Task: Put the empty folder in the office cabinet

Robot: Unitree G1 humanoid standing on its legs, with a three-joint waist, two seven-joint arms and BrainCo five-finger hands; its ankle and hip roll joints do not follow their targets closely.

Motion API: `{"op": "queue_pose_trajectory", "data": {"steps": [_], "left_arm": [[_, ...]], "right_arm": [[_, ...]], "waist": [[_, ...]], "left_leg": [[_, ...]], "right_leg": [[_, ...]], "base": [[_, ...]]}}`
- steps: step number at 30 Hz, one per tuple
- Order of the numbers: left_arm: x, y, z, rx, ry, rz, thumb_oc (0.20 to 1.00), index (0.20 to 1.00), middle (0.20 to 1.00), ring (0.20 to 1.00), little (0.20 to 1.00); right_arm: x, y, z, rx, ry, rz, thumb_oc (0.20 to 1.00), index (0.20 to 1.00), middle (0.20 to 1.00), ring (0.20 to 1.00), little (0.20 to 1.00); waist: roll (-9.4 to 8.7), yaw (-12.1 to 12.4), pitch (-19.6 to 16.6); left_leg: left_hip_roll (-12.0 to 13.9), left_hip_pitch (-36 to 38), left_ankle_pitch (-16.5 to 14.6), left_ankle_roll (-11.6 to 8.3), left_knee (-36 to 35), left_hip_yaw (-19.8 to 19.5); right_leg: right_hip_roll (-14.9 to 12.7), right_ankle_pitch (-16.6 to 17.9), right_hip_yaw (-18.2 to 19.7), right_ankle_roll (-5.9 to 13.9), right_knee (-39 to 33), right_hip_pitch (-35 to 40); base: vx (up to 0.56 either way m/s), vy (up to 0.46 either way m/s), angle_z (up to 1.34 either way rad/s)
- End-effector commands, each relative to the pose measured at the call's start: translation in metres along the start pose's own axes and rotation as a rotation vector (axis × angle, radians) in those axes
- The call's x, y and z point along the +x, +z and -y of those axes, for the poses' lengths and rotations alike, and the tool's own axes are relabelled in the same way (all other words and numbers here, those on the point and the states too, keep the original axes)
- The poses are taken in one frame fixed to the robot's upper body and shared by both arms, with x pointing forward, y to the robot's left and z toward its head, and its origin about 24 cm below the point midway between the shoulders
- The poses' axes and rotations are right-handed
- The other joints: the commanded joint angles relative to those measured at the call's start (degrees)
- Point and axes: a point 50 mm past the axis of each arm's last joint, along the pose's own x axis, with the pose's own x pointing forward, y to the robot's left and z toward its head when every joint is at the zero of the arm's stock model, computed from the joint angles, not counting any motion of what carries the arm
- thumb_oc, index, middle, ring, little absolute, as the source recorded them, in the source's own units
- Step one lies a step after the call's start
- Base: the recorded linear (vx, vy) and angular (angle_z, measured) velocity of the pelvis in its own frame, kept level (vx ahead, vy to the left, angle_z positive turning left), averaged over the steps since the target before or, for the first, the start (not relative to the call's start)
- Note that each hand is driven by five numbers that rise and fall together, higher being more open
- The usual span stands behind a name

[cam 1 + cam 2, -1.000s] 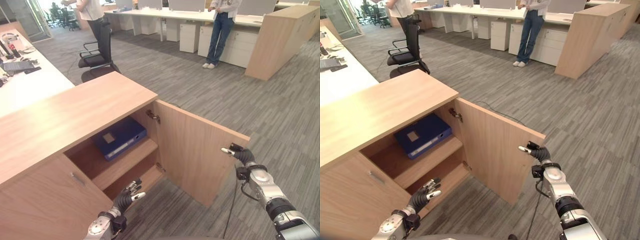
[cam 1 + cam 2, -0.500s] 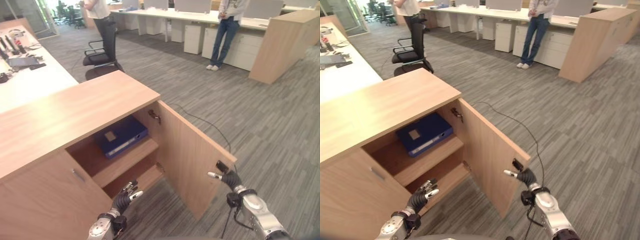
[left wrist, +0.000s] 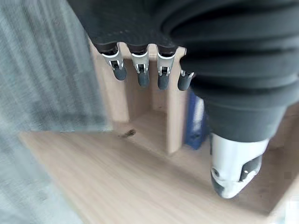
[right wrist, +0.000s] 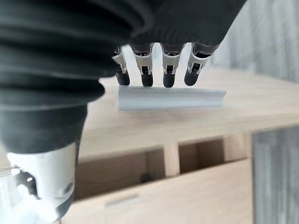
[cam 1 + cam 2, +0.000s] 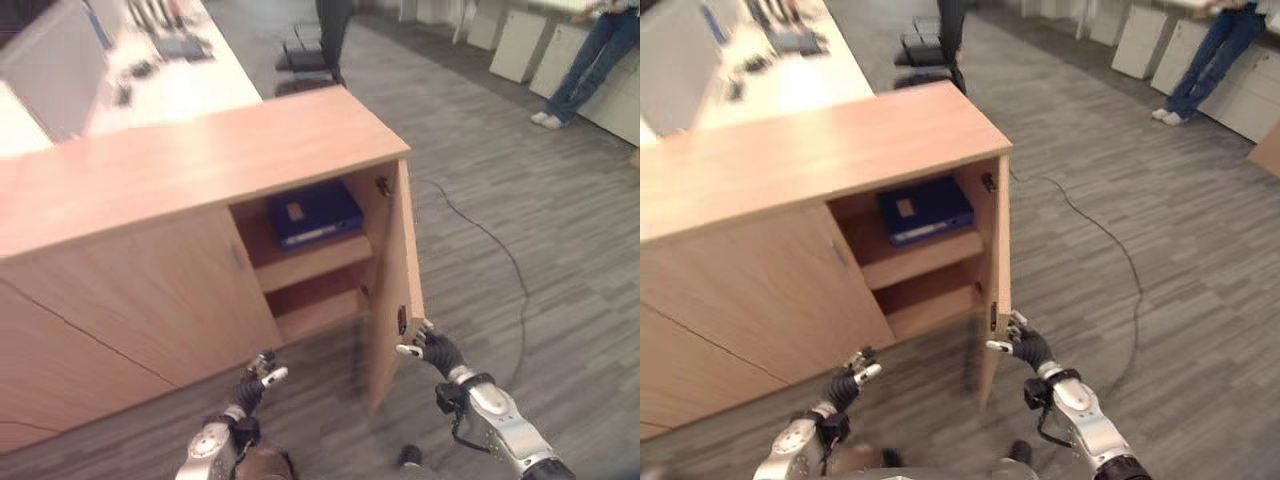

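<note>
On upper wooden cabinet [image 5: 200, 160] shelf, flat blue folder [image 5: 305, 212].

Past the wooden unit we see grey striped carpet [image 5: 560, 250] with a black cable [image 5: 490, 245] trailing across it. A white desk [image 5: 180, 75] holds blurred dark items. We see an office chair [image 5: 305, 55] beyond and a person's jeans-clad legs [image 5: 590, 55] by white drawer units [image 5: 525, 45].

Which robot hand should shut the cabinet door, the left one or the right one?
Probably the right hand. Its straight fingers already rest at the handle on the open door. The left hand hangs open, low before the closed door, touching nothing. The blue folder already lies inside.
</note>
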Motion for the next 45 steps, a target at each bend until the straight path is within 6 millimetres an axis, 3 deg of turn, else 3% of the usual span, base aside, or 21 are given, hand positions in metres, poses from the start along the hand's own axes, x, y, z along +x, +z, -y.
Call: {"op": "queue_pose_trajectory", "data": {"steps": [1, 3, 5, 7, 8, 9, 10, 12, 13, 21, 23, 25, 32, 38, 45], "left_arm": [[0.0, 0.026, -0.008, 0.07, -0.028, 0.088, 1.0, 1.0, 1.0, 1.0, 1.0], [0.0, 0.034, -0.013, 0.11, -0.032, 0.106, 1.0, 1.0, 1.0, 1.0, 1.0], [-0.001, 0.037, -0.018, 0.126, -0.021, 0.109, 1.0, 1.0, 1.0, 1.0, 1.0], [0.0, 0.039, -0.02, 0.13, -0.017, 0.113, 1.0, 1.0, 1.0, 1.0, 1.0], [0.0, 0.039, -0.02, 0.131, -0.018, 0.114, 1.0, 1.0, 1.0, 1.0, 1.0], [0.0, 0.039, -0.021, 0.124, -0.018, 0.112, 1.0, 1.0, 1.0, 1.0, 1.0], [-0.001, 0.038, -0.022, 0.117, -0.019, 0.11, 1.0, 1.0, 1.0, 1.0, 1.0], [-0.002, 0.037, -0.026, 0.117, -0.005, 0.099, 1.0, 1.0, 1.0, 1.0, 1.0], [-0.004, 0.035, -0.025, 0.116, -0.034, 0.089, 1.0, 1.0, 1.0, 1.0, 1.0], [-0.011, 0.026, -0.026, 0.087, -0.052, 0.059, 1.0, 1.0, 1.0, 1.0, 1.0], [-0.011, 0.026, -0.021, 0.092, -0.082, 0.056, 1.0, 1.0, 1.0, 1.0, 1.0], [-0.012, 0.025, -0.018, 0.104, -0.102, 0.05, 1.0, 1.0, 1.0, 1.0, 1.0], [-0.014, 0.025, -0.018, 0.119, -0.118, 0.038, 1.0, 1.0, 1.0, 1.0, 1.0], [-0.014, 0.022, -0.014, 0.123, -0.138, 0.022, 1.0, 1.0, 1.0, 1.0, 1.0], [-0.013, 0.019, -0.008, 0.124, -0.161, 0.014, 1.0, 1.0, 1.0, 1.0, 1.0]], "right_arm": [[0.031, 0.058, -0.042, 0.057, 0.186, 0.253, 1.0, 1.0, 1.0, 1.0, 1.0], [0.038, 0.068, -0.032, 0.094, 0.118, 0.294, 1.0, 1.0, 1.0, 1.0, 1.0], [0.041, 0.074, -0.023, 0.124, 0.063, 0.321, 1.0, 1.0, 1.0, 1.0, 1.0], [0.041, 0.078, -0.011, 0.156, -0.004, 0.346, 1.0, 1.0, 1.0, 1.0, 1.0], [0.042, 0.078, -0.011, 0.155, -0.005, 0.346, 1.0, 1.0, 1.0, 1.0, 1.0], [0.04, 0.081, 0.008, 0.177, -0.09, 0.365, 1.0, 1.0, 1.0, 1.0, 1.0], [0.039, 0.084, 0.019, 0.195, -0.138, 0.382, 1.0, 1.0, 1.0, 1.0, 1.0], [0.039, 0.09, 0.038, 0.211, -0.23, 0.408, 1.0, 1.0, 1.0, 1.0, 1.0], [0.036, 0.089, 0.059, 0.234, -0.315, 0.398, 1.0, 1.0, 1.0, 1.0, 1.0], [0.029, 0.09, 0.108, 0.239, -0.492, 0.355, 1.0, 1.0, 1.0, 1.0, 1.0], [0.022, 0.092, 0.132, 0.276, -0.588, 0.349, 1.0, 1.0, 1.0, 1.0, 1.0], [0.02, 0.094, 0.143, 0.288, -0.624, 0.344, 1.0, 1.0, 1.0, 1.0, 1.0], [0.012, 0.116, 0.18, 0.257, -0.736, 0.306, 1.0, 1.0, 1.0, 1.0, 1.0], [0.015, 0.113, 0.185, 0.22, -0.731, 0.222, 1.0, 1.0, 1.0, 1.0, 1.0], [0.022, 0.127, 0.185, 0.187, -0.718, 0.212, 1.0, 1.0, 1.0, 1.0, 1.0]], "waist": [[-1.87, 4.17, 2.2], [-2.11, 5.4, 2.93], [-1.85, 5.77, 3.51], [-1.32, 5.34, 3.87], [-1.23, 5.37, 3.78], [-0.57, 4.24, 3.69], [-0.68, 3.9, 3.77], [-1.05, 3.81, 3.65], [-1.68, 3.5, 2.93], [-2.0, 5.32, 1.16], [-1.94, 5.61, 0.93], [-1.89, 5.61, 0.63], [-1.45, 5.92, 0.3], [-1.02, 5.7, 0.1], [-0.67, 5.64, 0.1]], "left_leg": [[0.87, 5.43, 5.69, 0.24, -4.27, -3.7], [-1.94, 7.06, 4.69, 3.01, -7.06, -6.07], [-2.87, 7.45, 5.21, 4.01, -8.59, -8.21], [-3.29, 8.8, 5.44, 4.19, -10.22, -10.96], [-3.19, 8.63, 5.6, 4.18, -10.26, -10.96], [-3.82, 9.74, 5.93, 4.03, -11.77, -14.2], [-4.41, 10.17, 5.94, 3.94, -12.25, -15.53], [-5.19, 10.79, 5.73, 3.76, -13.06, -17.32], [-5.74, 11.51, 5.43, 3.82, -13.77, -19.1], [-5.7, 13.39, 4.76, 3.29, -14.29, -20.58], [-5.57, 13.42, 4.84, 2.87, -14.48, -21.76], [-5.51, 13.55, 4.66, 2.65, -14.62, -22.29], [-4.88, 13.89, 4.67, 1.84, -14.72, -23.4], [-4.69, 14.35, 4.54, 1.6, -14.82, -23.13], [-4.59, 14.64, 4.47, 1.53, -15.03, -22.06]], "right_leg": [[3.79, 2.32, -4.89, -0.17, -14.62, 12.22], [-0.23, 4.56, -4.99, 2.6, -3.4, 7.83], [-1.46, 8.71, -2.2, 4.7, 2.44, 4.9], [1.3, 6.96, 3.7, 4.7, 3.57, 3.11], [1.44, 7.21, 3.68, 4.65, 3.35, 3.01], [6.21, 2.26, 10.14, 3.31, -0.46, 2.12], [7.56, 1.19, 12.4, 2.53, -3.96, 2.6], [7.9, 2.15, 14.58, 1.57, -9.68, 2.36], [8.33, 2.84, 15.77, 1.39, -13.13, 3.77], [8.48, 4.09, 14.05, 1.01, -17.66, 8.42], [8.68, 3.78, 12.83, 0.73, -18.44, 9.54], [8.85, 3.63, 12.0, 0.62, -19.08, 10.27], [9.42, 3.31, 10.42, 0.06, -20.06, 11.53], [9.51, 3.57, 10.19, -0.05, -20.93, 12.13], [9.43, 3.89, 10.99, 0.12, -21.49, 12.01]], "base": [[0.04, 0.215, 1.71], [0.05, 0.234, 0.9], [0.04, 0.104, 0.53], [0.07, 0.049, 0.4], [0.21, 0.07, 1.04], [0.23, 0.032, 1.03], [0.3, 0.001, 0.87], [0.19, -0.09, 0.62], [0.14, -0.087, 1.03], [0.12, -0.085, 0.36], [0.06, -0.087, 0.2], [0.05, -0.078, 0.22], [0.03, -0.059, 0.14], [0.0, -0.005, 0.0], [0.0, 0.0, 0.0]]}}
